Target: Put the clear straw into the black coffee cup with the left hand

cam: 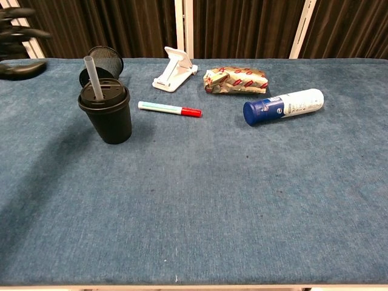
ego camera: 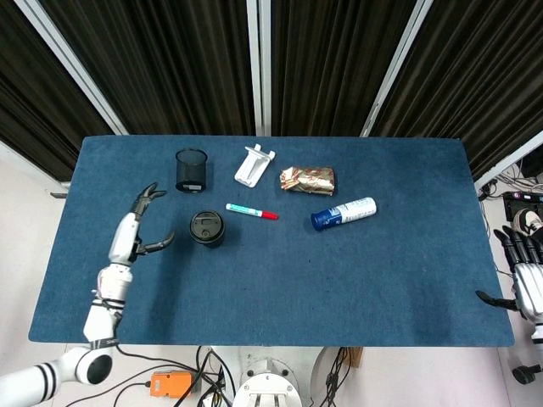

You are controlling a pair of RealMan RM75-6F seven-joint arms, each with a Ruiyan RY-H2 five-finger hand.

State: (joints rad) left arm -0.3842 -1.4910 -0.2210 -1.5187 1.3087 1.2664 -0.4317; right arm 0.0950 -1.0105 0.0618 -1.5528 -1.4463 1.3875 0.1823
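The black coffee cup [cam: 108, 113] [ego camera: 206, 229] stands upright on the blue table, left of the middle. The clear straw [cam: 91, 78] sticks up through its lid, leaning slightly left. My left hand [ego camera: 140, 223] [cam: 18, 42] is well to the left of the cup, apart from it, fingers spread and holding nothing. My right hand [ego camera: 528, 275] hangs off the table's right edge, fingers spread and empty; the chest view does not show it.
A black mesh pen holder [cam: 103, 59] lies on its side just behind the cup. A red-capped marker [cam: 169, 109] lies right of the cup. Further back and right are a white phone stand [cam: 174, 69], a foil snack bag [cam: 235, 80] and a blue-capped white bottle [cam: 284, 106] on its side.
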